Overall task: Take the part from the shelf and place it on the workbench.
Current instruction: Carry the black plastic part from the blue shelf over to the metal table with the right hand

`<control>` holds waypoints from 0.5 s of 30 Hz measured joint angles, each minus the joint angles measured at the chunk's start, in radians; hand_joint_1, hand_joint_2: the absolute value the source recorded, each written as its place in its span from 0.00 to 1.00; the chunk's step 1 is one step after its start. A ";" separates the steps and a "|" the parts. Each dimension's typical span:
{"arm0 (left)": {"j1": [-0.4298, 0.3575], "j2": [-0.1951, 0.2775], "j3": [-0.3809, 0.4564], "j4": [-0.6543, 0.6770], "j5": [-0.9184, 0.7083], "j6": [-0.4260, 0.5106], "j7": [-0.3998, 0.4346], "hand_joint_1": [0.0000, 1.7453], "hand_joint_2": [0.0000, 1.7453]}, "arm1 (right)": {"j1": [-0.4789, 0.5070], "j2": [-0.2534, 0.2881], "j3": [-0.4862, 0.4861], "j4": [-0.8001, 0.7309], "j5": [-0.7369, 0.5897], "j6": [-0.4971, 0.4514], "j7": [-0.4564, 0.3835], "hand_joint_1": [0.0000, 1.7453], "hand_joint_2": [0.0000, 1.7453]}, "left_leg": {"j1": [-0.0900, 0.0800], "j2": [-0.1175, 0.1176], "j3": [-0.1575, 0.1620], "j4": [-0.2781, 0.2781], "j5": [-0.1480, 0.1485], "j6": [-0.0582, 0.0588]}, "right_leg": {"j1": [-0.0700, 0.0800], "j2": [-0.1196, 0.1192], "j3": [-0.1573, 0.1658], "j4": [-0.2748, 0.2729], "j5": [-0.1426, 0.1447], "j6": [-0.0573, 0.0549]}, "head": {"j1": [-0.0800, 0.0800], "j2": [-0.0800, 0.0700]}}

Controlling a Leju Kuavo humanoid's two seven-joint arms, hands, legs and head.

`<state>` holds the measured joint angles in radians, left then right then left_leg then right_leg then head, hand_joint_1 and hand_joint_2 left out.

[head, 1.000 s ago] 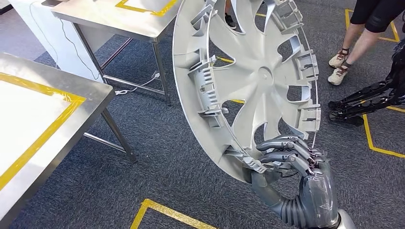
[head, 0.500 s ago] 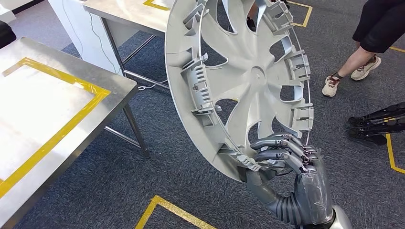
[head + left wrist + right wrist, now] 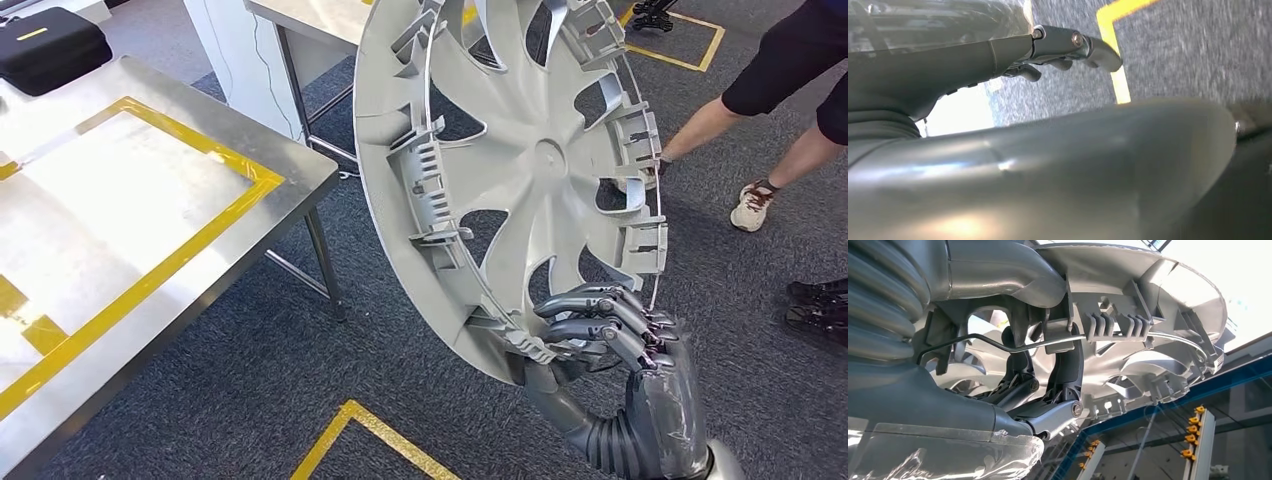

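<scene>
The part is a large silver wheel cover (image 3: 520,170) with curved spokes and clips around its rim. It stands on edge above the carpet, its inner side facing me. My right hand (image 3: 610,340) grips its lower rim, fingers curled over the edge. Up close, the right wrist view has those fingers (image 3: 1058,385) hooked around the rim and wire ring of the cover (image 3: 1148,300). The steel workbench (image 3: 290,175), marked with a yellow tape rectangle, stands at the left, apart from the cover. My left hand (image 3: 1013,60) hangs over the carpet, fingers apart and holding nothing.
A black case (image 3: 50,45) lies on the workbench's far corner. A second steel table (image 3: 320,15) stands behind it. A person's legs (image 3: 770,150) are at the right, near black tripod feet (image 3: 820,305). Yellow tape (image 3: 370,440) marks the grey carpet.
The camera has turned, so the workbench has slid right and more of it shows. The person at the right has stepped along. My right hand's hold on the wheel cover is unchanged.
</scene>
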<state>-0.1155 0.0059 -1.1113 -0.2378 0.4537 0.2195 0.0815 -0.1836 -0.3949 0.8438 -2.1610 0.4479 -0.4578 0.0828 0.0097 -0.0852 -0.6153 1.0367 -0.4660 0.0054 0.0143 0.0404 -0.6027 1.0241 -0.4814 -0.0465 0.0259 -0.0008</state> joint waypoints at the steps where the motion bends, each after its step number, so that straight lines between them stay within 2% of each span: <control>1: 0.001 0.000 0.000 0.000 0.000 0.000 0.000 0.00 1.00 | 0.000 0.000 0.000 0.000 0.000 0.000 0.000 1.00 1.00 | 0.000 0.003 -0.002 0.001 -0.002 -0.005 | -0.001 -0.007 0.004 -0.008 0.003 -0.002 | 0.000 0.000; 3: 0.001 0.000 0.000 0.000 0.000 0.000 0.000 0.00 1.00 | -0.001 0.000 0.000 0.000 0.000 0.000 0.000 1.00 1.00 | -0.003 0.029 -0.018 0.041 -0.033 -0.015 | -0.006 -0.024 0.017 -0.027 0.011 -0.006 | -0.004 0.000; 4: 0.001 0.001 0.000 0.000 0.000 0.001 0.000 0.00 1.00 | 0.000 0.000 0.000 0.000 0.001 0.000 0.001 1.00 1.00 | -0.003 0.047 -0.038 0.090 -0.062 -0.019 | -0.007 -0.033 0.022 -0.032 0.012 -0.008 | -0.007 0.000; 6: -0.001 0.002 0.000 0.000 0.000 0.001 0.000 0.00 1.00 | 0.001 0.001 0.000 0.000 0.001 0.000 0.002 1.00 1.00 | 0.000 0.062 -0.089 0.209 -0.116 -0.029 | -0.007 -0.050 0.024 -0.032 0.010 -0.011 | -0.012 0.000; 7: 0.000 0.003 0.000 0.000 0.000 0.001 0.000 0.00 1.00 | 0.001 0.001 0.001 0.000 0.001 0.000 0.002 1.00 1.00 | 0.002 0.065 -0.105 0.244 -0.124 -0.034 | -0.008 -0.057 0.024 -0.031 0.009 -0.011 | -0.014 0.000; 8: 0.001 0.004 0.000 0.000 0.000 0.001 0.000 0.00 1.00 | 0.001 0.001 0.001 0.000 0.001 0.000 0.002 1.00 1.00 | 0.004 0.067 -0.104 0.244 -0.113 -0.038 | -0.008 -0.065 0.025 -0.029 0.007 -0.010 | -0.016 0.000; 9: 0.001 0.005 0.000 0.000 0.000 0.001 0.000 0.00 1.00 | 0.001 0.001 0.001 0.000 0.001 0.000 0.002 1.00 1.00 | 0.005 0.071 -0.084 0.206 -0.086 -0.041 | -0.009 -0.071 0.025 -0.027 0.005 -0.008 | -0.019 0.000; 10: 0.002 0.006 0.000 0.000 0.000 0.001 0.000 0.00 1.00 | 0.001 0.001 0.001 0.000 0.001 0.000 0.002 1.00 1.00 | 0.007 0.079 -0.051 0.141 -0.052 -0.042 | -0.011 -0.076 0.026 -0.023 0.001 -0.004 | -0.021 0.000; 11: 0.001 0.007 0.000 0.000 0.000 0.001 0.000 0.00 1.00 | 0.002 0.001 0.001 0.000 0.001 0.000 0.002 1.00 1.00 | 0.005 0.091 -0.017 0.078 -0.030 -0.041 | -0.010 -0.081 0.025 -0.017 -0.003 0.001 | -0.025 0.000; 13: -0.001 0.007 0.000 0.000 0.000 0.001 0.000 0.00 1.00 | 0.001 0.001 0.001 0.000 0.002 -0.001 0.003 1.00 1.00 | -0.001 0.106 0.021 0.003 -0.013 -0.026 | -0.007 -0.089 0.022 -0.008 -0.009 0.011 | -0.029 0.000; 15: 0.000 0.009 0.000 0.000 0.000 0.001 0.000 0.00 1.00 | 0.001 0.001 0.001 0.000 0.003 -0.002 0.003 1.00 1.00 | -0.005 0.101 0.024 -0.004 -0.015 -0.007 | -0.007 -0.096 0.020 -0.005 -0.010 0.020 | -0.029 0.000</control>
<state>-0.1151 0.0145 -1.1116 -0.2373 0.4537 0.2205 0.0811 -0.1830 -0.3939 0.8447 -2.1607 0.4506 -0.4595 0.0858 0.0046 0.0160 -0.5918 1.0327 -0.4810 -0.0015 0.0074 -0.0561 -0.5829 1.0192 -0.4910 -0.0265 -0.0029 -0.0008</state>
